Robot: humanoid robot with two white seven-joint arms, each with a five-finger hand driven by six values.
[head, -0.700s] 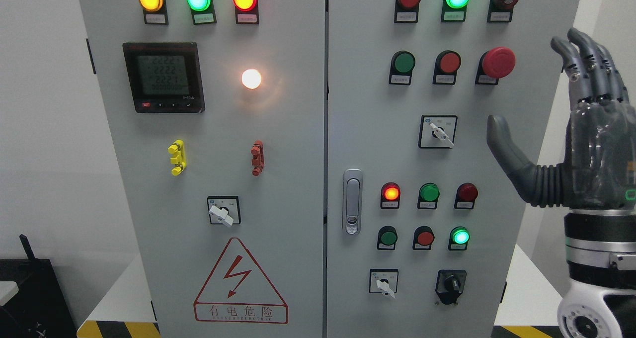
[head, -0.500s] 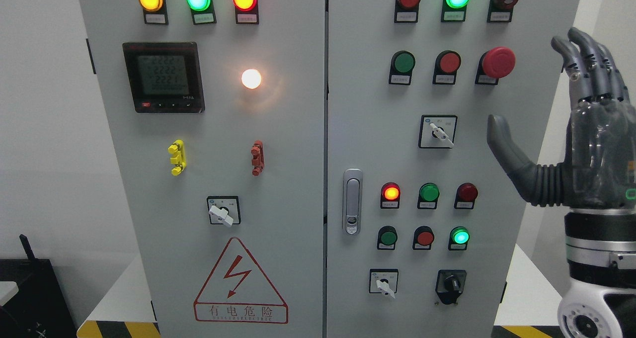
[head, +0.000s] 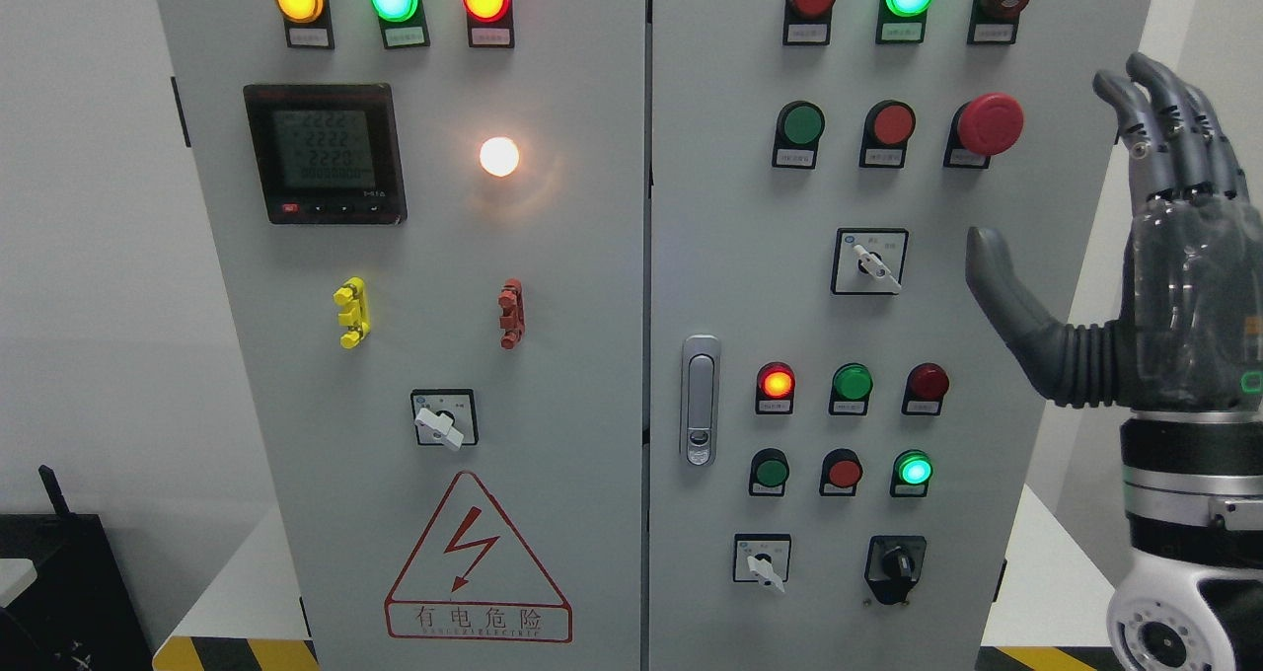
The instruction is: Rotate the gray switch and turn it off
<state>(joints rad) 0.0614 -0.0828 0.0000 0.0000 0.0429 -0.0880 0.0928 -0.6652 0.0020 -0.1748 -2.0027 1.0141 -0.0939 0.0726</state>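
Observation:
Three rotary switches with pale grey-white handles sit on the grey cabinet. One switch is low on the left door, one is mid-height on the right door, and a small one is near the bottom. My right hand is raised at the far right, in front of the cabinet's right edge. Its fingers point up and its thumb sticks out to the left, holding nothing. The thumb tip is right of the mid-height switch, apart from it. The left arm is out of view.
A black rotary knob sits beside the small switch. A red mushroom button is up left of my fingers. Lit lamps, push buttons, a digital meter and a door latch fill the panel. A black box stands lower left.

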